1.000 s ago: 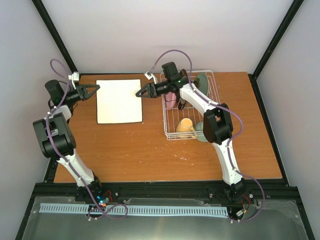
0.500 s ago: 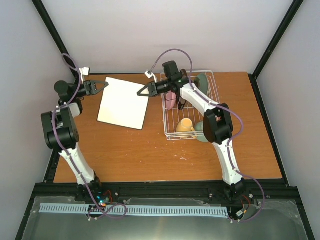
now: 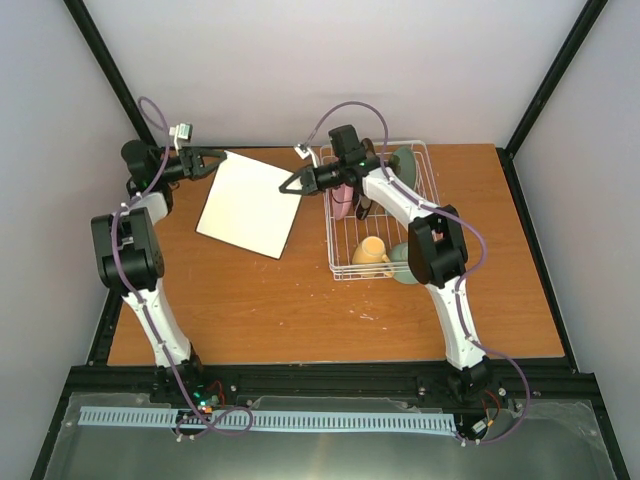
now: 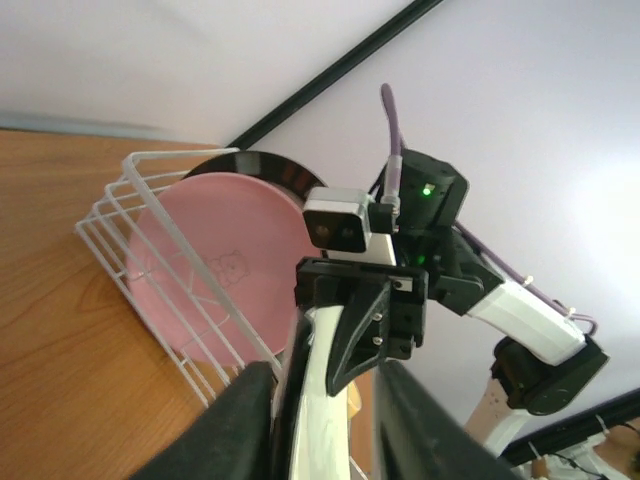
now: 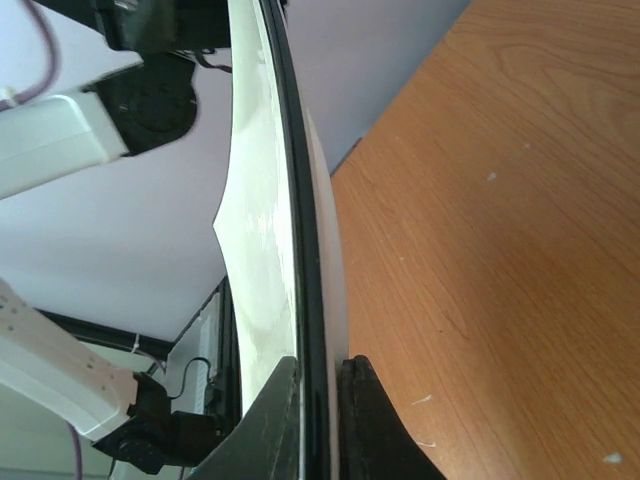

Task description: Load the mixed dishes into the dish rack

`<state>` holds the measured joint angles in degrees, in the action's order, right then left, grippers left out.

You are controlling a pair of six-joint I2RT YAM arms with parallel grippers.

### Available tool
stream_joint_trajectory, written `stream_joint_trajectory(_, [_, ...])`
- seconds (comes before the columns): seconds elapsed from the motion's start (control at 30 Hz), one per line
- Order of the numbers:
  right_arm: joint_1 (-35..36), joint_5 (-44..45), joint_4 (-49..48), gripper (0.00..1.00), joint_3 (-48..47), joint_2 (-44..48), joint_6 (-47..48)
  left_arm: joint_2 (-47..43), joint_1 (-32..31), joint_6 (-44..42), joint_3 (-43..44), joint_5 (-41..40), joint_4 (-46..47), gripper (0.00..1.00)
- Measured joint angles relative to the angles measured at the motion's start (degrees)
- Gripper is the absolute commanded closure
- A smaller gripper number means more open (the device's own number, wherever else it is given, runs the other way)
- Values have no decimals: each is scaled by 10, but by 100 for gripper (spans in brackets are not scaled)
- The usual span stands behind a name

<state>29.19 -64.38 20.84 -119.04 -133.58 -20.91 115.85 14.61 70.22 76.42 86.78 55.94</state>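
The white square plate (image 3: 250, 205) hangs tilted over the table's left half, held by its right corner. My right gripper (image 3: 291, 186) is shut on that corner; in the right wrist view its fingers (image 5: 320, 400) pinch the plate's rim (image 5: 255, 200). My left gripper (image 3: 215, 158) is at the plate's far left corner, and its jaws (image 4: 325, 400) stand parted around the edge (image 4: 312, 425), with a gap on one side. The white wire dish rack (image 3: 437, 200) holds a pink plate (image 4: 220, 290), a black-rimmed plate (image 4: 270, 170), a mint-green plate (image 3: 405, 163), a yellow mug (image 3: 370, 250) and a mint-green bowl (image 3: 405, 263).
Bare wooden table (image 3: 300, 310) lies in front of the plate and rack. A black frame post (image 3: 110, 70) rises close behind the left arm. The rack stands just right of my right gripper.
The plate was held level a second ago and now hangs tilted and turned. My right gripper closed on its corner. The left gripper swung back towards the wall and its jaws have parted.
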Motion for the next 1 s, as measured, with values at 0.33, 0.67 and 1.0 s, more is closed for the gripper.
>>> stream_joint_trajectory(0.33, [-17, 40, 1, 97, 14, 0, -21, 0, 6, -196, 99, -49, -300, 45])
stream_joint_trajectory(0.67, [-45, 95, 28, 97, -17, 0, -40, 0, 67, -355, 152, -191, -499, 51])
stream_joint_trajectory(1.0, [-65, 151, 43, 97, -120, 15, -52, 0, 68, -399, 151, -245, -549, 54])
